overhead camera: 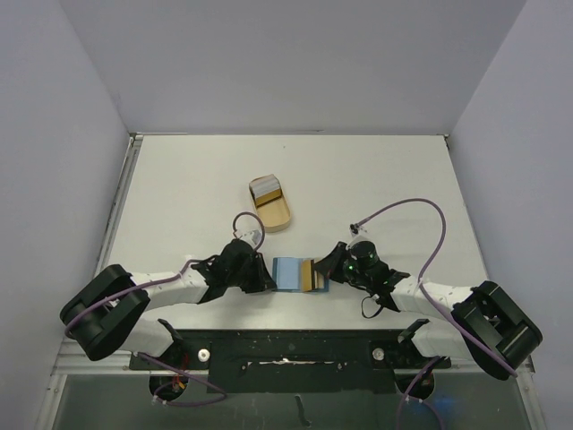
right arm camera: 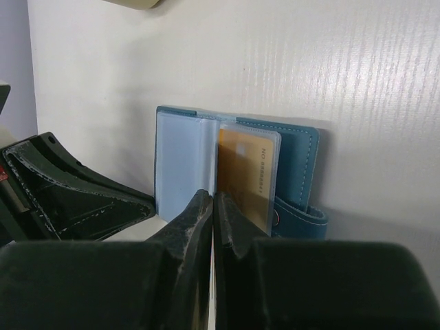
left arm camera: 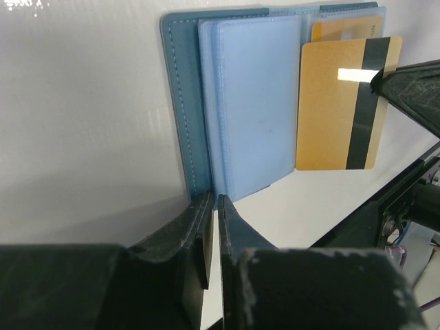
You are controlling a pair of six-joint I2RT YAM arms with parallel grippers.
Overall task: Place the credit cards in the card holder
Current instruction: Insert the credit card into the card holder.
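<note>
I see the white surface with the tan tray sitting past its middle. The card holder lies open toward the near edge, between my 2 hands and well apart from the tray. My left hand is closed to a slit, pinching the holder's left edge. My right hand is clamped tight on 1 tan-orange card with a dark stripe, which lies over the holder's light blue pockets. A 2nd card of the same colour sits tucked in a pocket. The other credit cards are stacked in the tray's far end.
</note>
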